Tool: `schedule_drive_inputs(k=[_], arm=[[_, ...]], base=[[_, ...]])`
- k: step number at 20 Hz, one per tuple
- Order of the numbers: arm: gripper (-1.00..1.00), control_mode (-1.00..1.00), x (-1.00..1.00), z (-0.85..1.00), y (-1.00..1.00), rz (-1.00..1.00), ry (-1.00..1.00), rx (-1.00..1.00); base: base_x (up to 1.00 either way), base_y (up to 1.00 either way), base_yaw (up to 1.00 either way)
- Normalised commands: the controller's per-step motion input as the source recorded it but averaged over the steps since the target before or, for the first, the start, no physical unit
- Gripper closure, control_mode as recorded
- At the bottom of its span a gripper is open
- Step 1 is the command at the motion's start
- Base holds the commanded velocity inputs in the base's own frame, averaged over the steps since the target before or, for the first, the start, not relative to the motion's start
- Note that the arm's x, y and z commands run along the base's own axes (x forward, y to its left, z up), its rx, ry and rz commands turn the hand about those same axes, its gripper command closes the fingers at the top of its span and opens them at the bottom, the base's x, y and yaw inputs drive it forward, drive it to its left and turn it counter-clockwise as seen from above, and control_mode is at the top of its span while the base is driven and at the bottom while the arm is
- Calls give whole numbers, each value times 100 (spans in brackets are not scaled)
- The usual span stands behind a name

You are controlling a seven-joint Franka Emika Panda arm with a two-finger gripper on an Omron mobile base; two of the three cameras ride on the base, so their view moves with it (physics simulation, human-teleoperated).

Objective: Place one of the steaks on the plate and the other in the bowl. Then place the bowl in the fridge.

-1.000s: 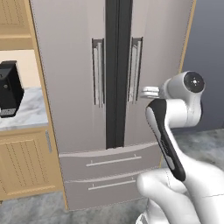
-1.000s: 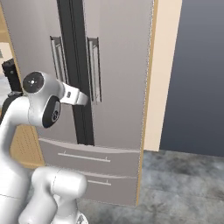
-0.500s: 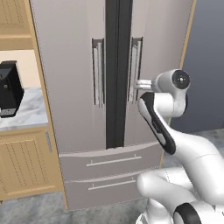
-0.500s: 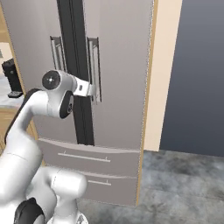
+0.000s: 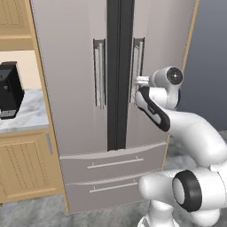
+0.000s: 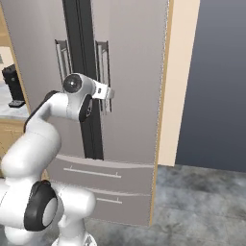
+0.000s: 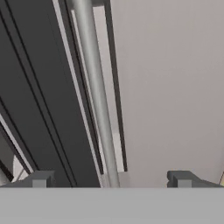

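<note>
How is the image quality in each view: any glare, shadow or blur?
Left base view: even flat light, no glare on the fridge, edges slightly soft. Right base view: the same, with a dull grey wall. Hand view: the handle bar shows a soft highlight and looks blurred close up.

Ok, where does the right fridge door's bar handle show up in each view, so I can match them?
Left base view: right door handle, upper centre, just left of the arm's wrist.
Right base view: upper left, above the end effector.
Hand view: slanting up the middle, between the open fingertips.
Shared landmark: the dark seam between the doors.
</note>
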Motion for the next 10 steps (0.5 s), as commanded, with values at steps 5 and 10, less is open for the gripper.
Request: schedule_drive_inputs(k=[5, 10], arm=[[-100, -100, 66, -4, 0, 0, 0, 0], [-100, -100, 77, -20, 1, 0, 0, 0]], base=[[0, 0, 0], [0, 0, 0]])
